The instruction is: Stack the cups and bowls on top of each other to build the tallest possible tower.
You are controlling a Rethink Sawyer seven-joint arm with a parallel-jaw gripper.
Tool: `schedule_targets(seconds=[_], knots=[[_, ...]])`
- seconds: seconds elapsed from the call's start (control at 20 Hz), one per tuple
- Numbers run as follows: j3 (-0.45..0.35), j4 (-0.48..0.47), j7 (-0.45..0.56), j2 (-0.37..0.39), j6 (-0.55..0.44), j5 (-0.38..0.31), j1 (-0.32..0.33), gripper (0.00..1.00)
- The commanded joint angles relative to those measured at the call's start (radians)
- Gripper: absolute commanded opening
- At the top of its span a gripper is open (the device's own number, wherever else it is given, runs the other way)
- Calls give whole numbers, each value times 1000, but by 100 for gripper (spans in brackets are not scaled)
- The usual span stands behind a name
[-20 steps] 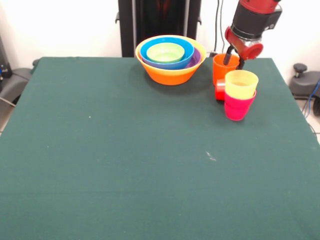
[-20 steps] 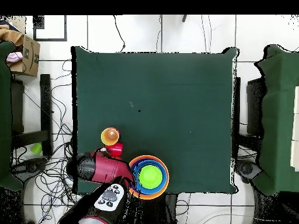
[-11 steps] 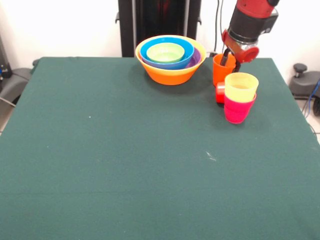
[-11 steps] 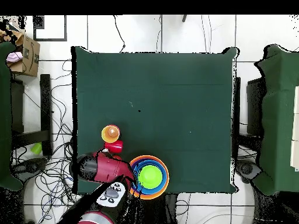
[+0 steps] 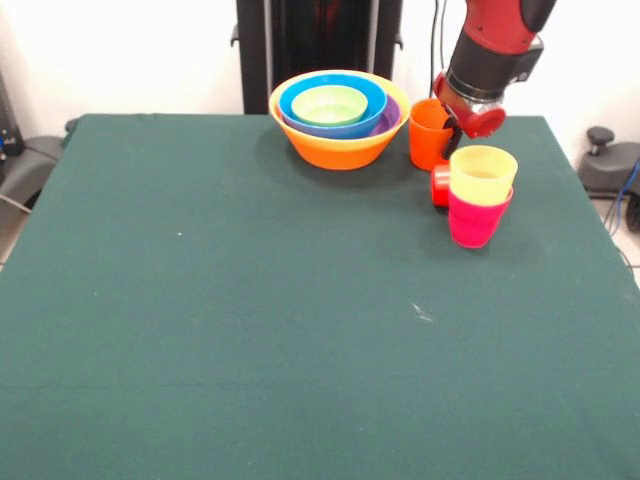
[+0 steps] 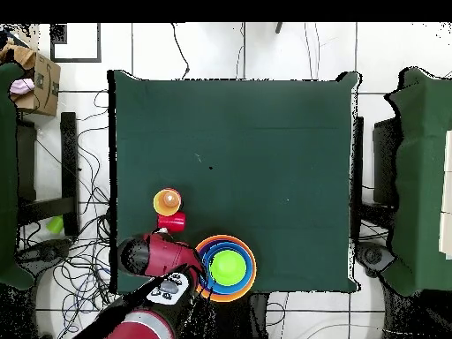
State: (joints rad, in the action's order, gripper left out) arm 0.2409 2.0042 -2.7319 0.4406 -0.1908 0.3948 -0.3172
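Between the fingers: rim wall of the orange cup [image 5: 431, 134], one finger inside, one outside.
Gripper [image 5: 453, 124]: clamped on that rim.
Handling: light, stiff, slick plastic; the rim is the sensible hold.
Beside the fingers: yellow cup [image 5: 483, 173] nested in the pink cup [image 5: 476, 216]; red cup [image 5: 440, 185] lying behind; nested bowls [image 5: 341, 118] opposite.
Change: orange cup now closer to the bowls.

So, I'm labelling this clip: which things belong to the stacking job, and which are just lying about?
Job:
nested bowls
orange cup, at the gripper
yellow cup in the pink cup
red cup behind them

Lying about:
cardboard box
floor cables
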Motion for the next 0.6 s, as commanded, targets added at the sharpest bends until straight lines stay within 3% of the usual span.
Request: schedule_targets(seconds=[0.05,0.35,0.6], knots=[[-82,-24,-120,-50,71,10,5,0],[-107,1,-133,-34,106,11,21,0],[-51,80,-110,194,-97,-1,-6,0]])
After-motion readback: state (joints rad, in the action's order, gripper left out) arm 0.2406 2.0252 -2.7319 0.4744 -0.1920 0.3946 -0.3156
